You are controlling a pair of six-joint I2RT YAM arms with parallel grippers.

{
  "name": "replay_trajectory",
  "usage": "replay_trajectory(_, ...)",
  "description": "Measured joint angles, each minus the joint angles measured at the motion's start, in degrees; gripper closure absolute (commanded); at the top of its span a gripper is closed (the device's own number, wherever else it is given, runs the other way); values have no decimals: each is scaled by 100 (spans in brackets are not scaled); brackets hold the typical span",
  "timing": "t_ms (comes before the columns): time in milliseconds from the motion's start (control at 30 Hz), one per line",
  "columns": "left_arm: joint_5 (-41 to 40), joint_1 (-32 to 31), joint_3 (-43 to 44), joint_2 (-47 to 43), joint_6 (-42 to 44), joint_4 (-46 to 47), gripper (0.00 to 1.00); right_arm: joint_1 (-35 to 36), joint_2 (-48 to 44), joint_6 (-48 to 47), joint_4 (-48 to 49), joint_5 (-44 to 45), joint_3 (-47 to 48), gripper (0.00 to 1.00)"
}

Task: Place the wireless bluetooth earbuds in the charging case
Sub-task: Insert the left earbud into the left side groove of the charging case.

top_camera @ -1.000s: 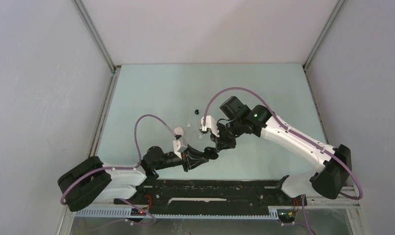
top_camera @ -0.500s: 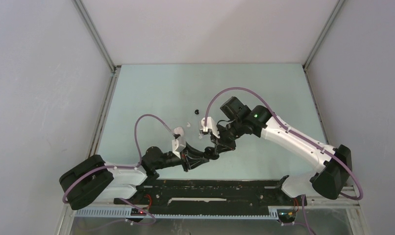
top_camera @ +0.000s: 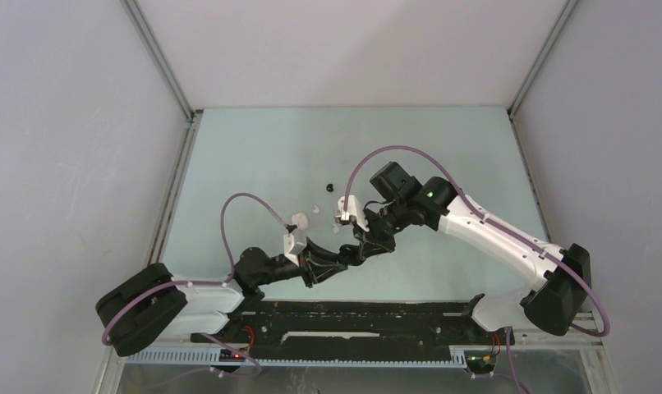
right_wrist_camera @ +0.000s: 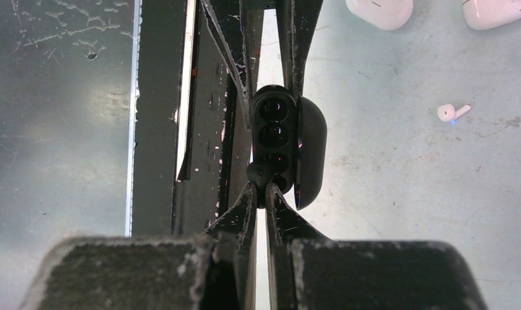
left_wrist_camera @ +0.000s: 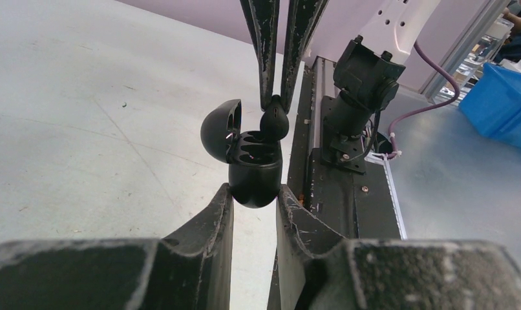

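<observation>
A black charging case (left_wrist_camera: 255,174) with its lid (left_wrist_camera: 219,126) swung open is held upright off the table, and my left gripper (left_wrist_camera: 255,194) is shut on its lower body. My right gripper (right_wrist_camera: 261,187) is shut on a black earbud (right_wrist_camera: 261,173), which rests at the case's rim over one socket (right_wrist_camera: 274,123). In the left wrist view the earbud (left_wrist_camera: 275,119) hangs from the right fingers (left_wrist_camera: 267,51) at the case's right side. In the top view the two grippers meet tip to tip (top_camera: 356,250) near the table's front middle.
A white earbud (right_wrist_camera: 448,113) with a stem lies on the table behind the case, and two white cases (right_wrist_camera: 379,10) (right_wrist_camera: 497,11) lie beyond it. A small black earbud (top_camera: 329,187) lies further back. The black base rail (top_camera: 344,316) runs along the near edge.
The left arm's wrist has shifted slightly back and to the left. Both grippers stay shut and remain together at the case.
</observation>
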Motion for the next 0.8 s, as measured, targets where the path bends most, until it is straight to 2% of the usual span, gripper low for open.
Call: replay_trajectory(800, -223, 59, -190, -365, -2, 42, 100, -83, 4, 466, 393, 0, -17, 95)
